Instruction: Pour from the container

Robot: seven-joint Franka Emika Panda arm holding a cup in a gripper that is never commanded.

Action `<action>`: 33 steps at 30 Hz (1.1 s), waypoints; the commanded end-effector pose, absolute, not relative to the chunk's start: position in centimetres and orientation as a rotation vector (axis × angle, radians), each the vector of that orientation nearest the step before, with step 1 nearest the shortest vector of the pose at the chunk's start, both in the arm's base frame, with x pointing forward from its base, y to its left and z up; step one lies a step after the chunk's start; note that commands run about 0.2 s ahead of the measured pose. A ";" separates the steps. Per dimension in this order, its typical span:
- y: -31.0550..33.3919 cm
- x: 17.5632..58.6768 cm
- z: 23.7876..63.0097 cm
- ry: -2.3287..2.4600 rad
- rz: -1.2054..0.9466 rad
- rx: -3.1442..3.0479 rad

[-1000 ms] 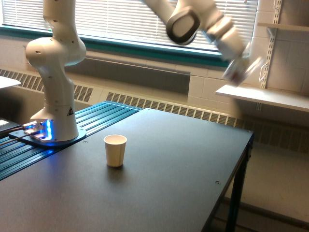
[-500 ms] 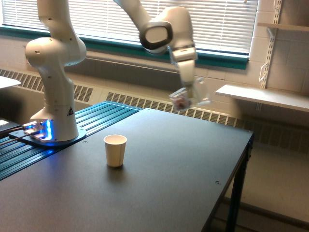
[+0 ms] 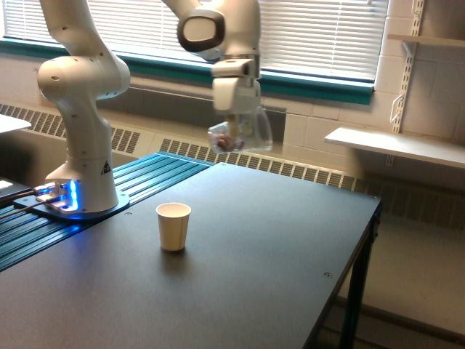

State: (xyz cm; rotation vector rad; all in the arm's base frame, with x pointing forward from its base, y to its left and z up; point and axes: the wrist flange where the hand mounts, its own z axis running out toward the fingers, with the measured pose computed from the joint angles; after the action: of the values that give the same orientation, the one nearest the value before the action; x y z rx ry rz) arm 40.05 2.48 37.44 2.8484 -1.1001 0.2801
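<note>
Because it points nearly level, the gripper (image 3: 236,120) is mostly masked by its own housing and by the blur of the clear plastic cup (image 3: 242,134); its fingers cannot be made out singly, yet they are closed on the cup's upper part, which hangs in the air, tilted. Small pinkish-brown pieces (image 3: 229,142) sit low inside it, too smeared to count. The arm's upper links run off the top edge of the picture.

One clear cup is in sight, and one paper cup (image 3: 174,226), cream-white, standing upright on the table (image 3: 276,247), below the held cup and toward the exterior view's left, well apart from it. One robot arm rises from a round base (image 3: 80,207) with a blue light glowing at its foot.

The table top is dark, matte and flat, its near corner cut off by the frame; a blue ribbed panel (image 3: 156,171) adjoins it beside the base. Behind run a window with white blinds (image 3: 327,33), a teal sill, a radiator grille along the wall, and two white wall shelves (image 3: 396,145) at the exterior view's right.
</note>
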 end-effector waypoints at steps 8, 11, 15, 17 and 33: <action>1.3 36.0 36.2 -1.320 0.057 2.752; 1.4 35.1 35.9 -1.318 0.013 2.750; 1.1 33.8 35.5 -1.354 -0.070 2.742; 0.8 33.1 35.3 -1.367 -0.109 2.746; -4.1 28.3 34.3 -1.449 -0.307 2.645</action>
State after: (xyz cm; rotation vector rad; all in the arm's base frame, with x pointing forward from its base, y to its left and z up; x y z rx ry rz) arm 29.33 -2.36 34.40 2.6670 -1.4228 -0.2480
